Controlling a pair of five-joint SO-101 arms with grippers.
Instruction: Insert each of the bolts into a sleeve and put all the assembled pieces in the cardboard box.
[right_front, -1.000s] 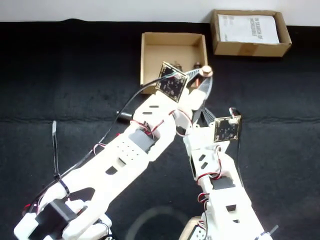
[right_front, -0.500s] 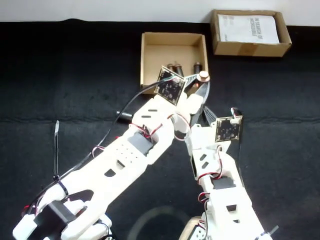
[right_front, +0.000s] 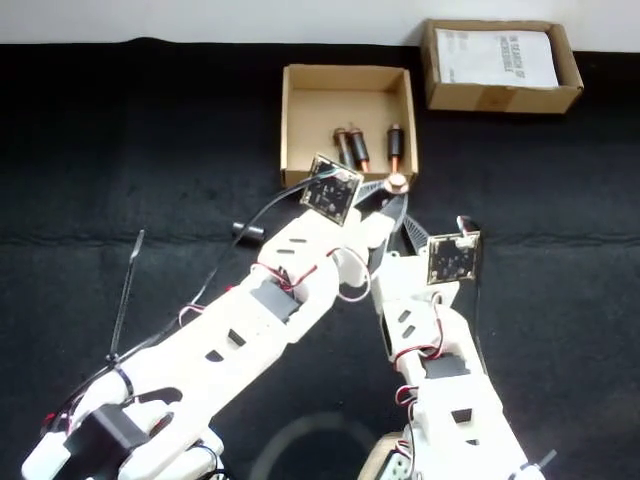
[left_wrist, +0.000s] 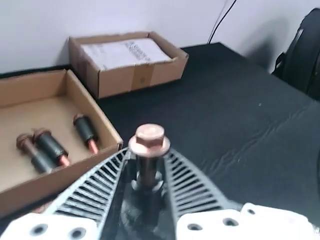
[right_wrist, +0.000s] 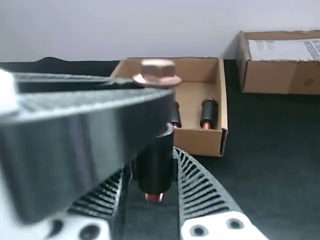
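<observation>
At the box's (right_front: 347, 70) 6 o'clock rim, I saw the bolt (right_front: 396, 183) had backed out toward 6. The left gripper (left_wrist: 146, 176) was letting go of it and the right gripper (right_wrist: 155, 176) clamped the sleeve (right_wrist: 155, 159). Boxing likely pending.

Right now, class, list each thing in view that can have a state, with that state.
Copper hex-headed bolt: upright, pushed through sleeve, tip showing below.
Black cylindrical sleeve: on the bolt.
Left end effector: opening around bolt.
Right end effector: shut on sleeve.
Open brown cardboard box: holds three assembled pieces, lying flat.
Loose black sleeve: lying on black table, outside box.
Second cardboard box: open, printed sheet inside.
</observation>
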